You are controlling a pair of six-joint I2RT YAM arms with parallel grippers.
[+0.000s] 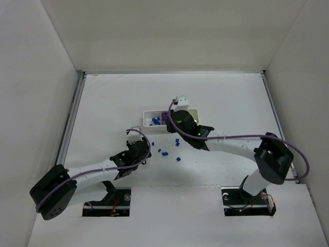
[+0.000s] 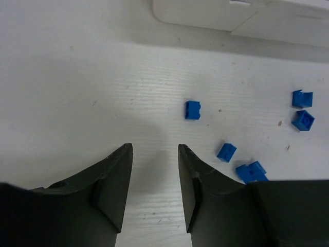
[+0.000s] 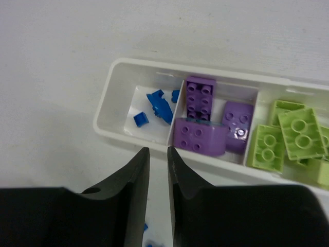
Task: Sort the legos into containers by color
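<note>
tray [image 3: 102, 118] lengthwise left-right, blue bricks [image 3: 159, 105] leftmost

Place: robot lab cell | Evidence: plain white walls [image 1: 169, 31], white table [image 1: 231, 98]

A white tray [image 3: 105, 110] lies on the tabletop [image 3: 51, 77], three compartments in a row — blue pieces [image 3: 159, 105] at one end, purple blocks [image 3: 199, 136] in the middle, green bricks [image 3: 295, 134] at the other. The hand [image 3: 158, 154] hovers at its near wall, fingers slightly parted, gripping nothing.
</note>
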